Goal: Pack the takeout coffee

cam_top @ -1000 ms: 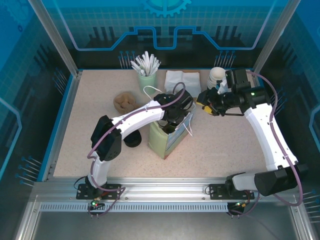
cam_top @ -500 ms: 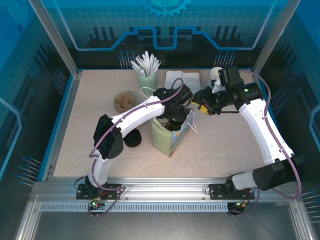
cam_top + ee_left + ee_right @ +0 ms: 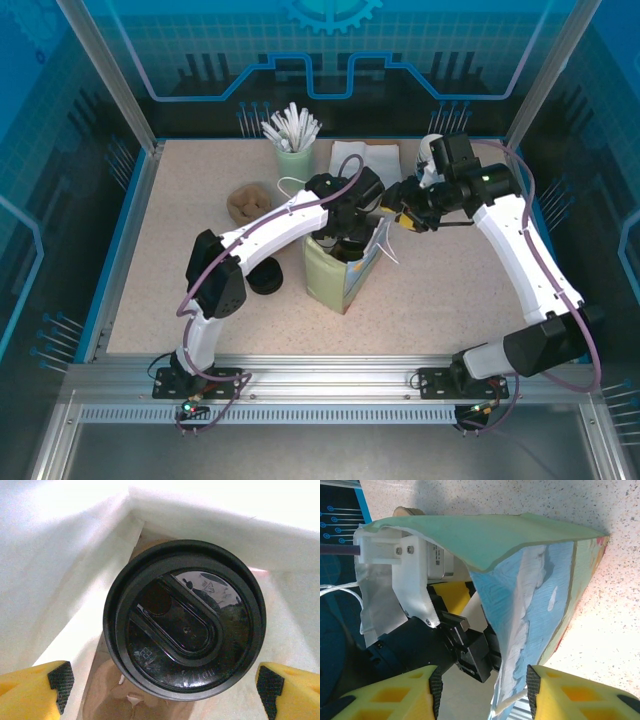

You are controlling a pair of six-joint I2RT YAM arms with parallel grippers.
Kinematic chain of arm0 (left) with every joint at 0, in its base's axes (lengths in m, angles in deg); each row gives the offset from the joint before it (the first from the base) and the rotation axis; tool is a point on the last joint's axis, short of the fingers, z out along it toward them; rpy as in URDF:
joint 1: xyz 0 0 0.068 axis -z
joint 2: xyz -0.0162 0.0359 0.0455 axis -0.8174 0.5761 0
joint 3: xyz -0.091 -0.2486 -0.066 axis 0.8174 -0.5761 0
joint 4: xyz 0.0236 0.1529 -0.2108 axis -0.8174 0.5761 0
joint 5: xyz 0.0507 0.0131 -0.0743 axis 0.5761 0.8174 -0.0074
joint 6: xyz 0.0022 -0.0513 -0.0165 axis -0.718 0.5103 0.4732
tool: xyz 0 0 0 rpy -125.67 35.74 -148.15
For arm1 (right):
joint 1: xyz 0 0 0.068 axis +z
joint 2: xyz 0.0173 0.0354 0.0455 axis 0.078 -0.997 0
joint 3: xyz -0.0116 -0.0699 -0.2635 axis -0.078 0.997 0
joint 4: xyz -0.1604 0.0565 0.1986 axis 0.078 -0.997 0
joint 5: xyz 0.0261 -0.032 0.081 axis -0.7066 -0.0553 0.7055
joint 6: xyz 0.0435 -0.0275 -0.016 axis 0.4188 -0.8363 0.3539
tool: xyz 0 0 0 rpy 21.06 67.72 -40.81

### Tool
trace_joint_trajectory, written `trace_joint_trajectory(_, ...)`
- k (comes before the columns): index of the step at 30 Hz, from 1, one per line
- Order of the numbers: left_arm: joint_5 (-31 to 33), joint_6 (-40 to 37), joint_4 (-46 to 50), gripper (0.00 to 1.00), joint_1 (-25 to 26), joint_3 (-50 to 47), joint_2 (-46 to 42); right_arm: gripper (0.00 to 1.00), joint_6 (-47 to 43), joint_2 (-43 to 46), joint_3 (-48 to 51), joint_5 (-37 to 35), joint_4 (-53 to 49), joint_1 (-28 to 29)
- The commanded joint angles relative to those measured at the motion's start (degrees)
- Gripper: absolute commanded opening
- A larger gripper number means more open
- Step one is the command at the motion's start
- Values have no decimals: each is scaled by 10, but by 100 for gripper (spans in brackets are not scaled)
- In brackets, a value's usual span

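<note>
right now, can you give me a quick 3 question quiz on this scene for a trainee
1. True or false: the coffee sits inside the bag.
2. The left fingers are: A) shut on the coffee, B) open, one on either side of the coffee, C) clamped on the bag.
3. What passes between the right fingers?
Key: 1 true; 2 B; 3 the bag's wall.
</note>
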Motion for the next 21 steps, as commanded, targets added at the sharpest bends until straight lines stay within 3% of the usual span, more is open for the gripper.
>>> trace_joint_trajectory(1, -13, 22, 14, 96, 6, 22, -38, 51, -14, -13, -5, -1, -6, 9)
trace_joint_trajectory(11, -3, 26, 33, 95, 17, 31, -66, 45, -47, -29, -7, -18, -11, 9)
trace_joint_trajectory(21, 14, 28, 51, 95, 26, 39, -66, 17, -83, -32, -13, -30, -27, 1)
